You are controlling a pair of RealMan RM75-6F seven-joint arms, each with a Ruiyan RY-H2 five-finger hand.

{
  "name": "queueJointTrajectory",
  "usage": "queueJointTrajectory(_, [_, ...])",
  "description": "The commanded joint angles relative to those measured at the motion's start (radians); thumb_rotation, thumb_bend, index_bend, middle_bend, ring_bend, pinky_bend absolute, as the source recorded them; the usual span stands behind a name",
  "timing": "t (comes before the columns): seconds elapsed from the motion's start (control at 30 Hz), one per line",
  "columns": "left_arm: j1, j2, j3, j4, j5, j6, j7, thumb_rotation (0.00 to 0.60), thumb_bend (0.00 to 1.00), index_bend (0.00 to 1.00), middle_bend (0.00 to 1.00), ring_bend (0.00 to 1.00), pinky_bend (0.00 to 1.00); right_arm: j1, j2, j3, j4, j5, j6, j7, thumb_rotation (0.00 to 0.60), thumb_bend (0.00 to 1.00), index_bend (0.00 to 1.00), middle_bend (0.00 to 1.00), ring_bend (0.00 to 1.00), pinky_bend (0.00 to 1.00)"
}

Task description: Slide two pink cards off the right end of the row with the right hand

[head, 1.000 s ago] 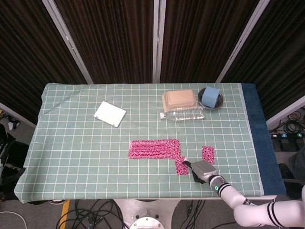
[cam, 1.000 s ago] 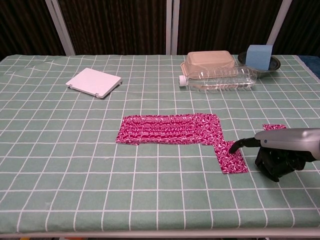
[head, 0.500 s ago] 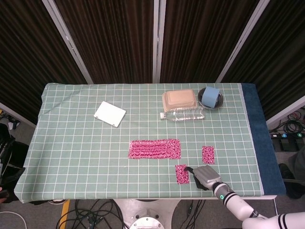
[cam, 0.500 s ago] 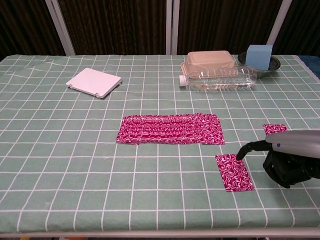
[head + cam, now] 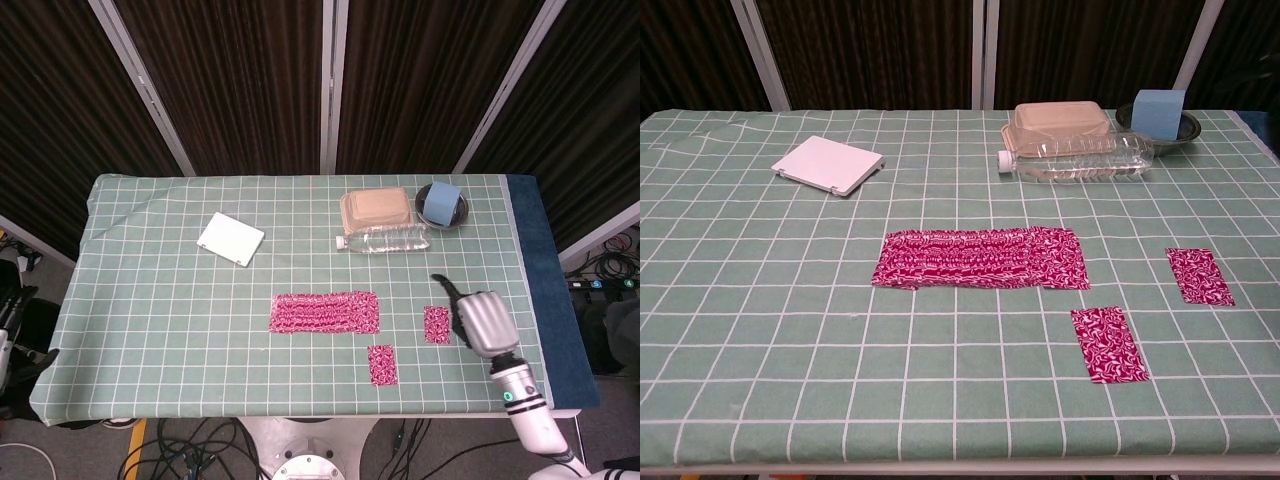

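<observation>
Right hand: the right hand (image 5: 481, 320) hovered over the desk (image 5: 150, 300), fingers loosely spread, holding nothing.
Cards: one pink card (image 5: 436, 324) lay just left of it, long axis front to back; the second card (image 5: 382, 364) lay nearer the front edge, apart from the row (image 5: 324, 312).
Left hand: off the table's left edge, open.
Judgement: both cards looked already off.

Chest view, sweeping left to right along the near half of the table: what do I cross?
Row of pink cards → loose pink card just off the row's right end, nearer the table edge → second loose pink card, further right.
</observation>
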Motion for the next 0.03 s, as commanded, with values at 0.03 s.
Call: queueJointTrajectory(0.03, [-0.003,-0.002,-0.001,-0.002,0.003,-0.001,0.002,0.6,0.19,0.1,0.1,0.04,0.15,-0.126,0.085,0.001,0.049,0.013,0.032,-0.004,0.6,0.08,0.01,0.06,0.02,0.16])
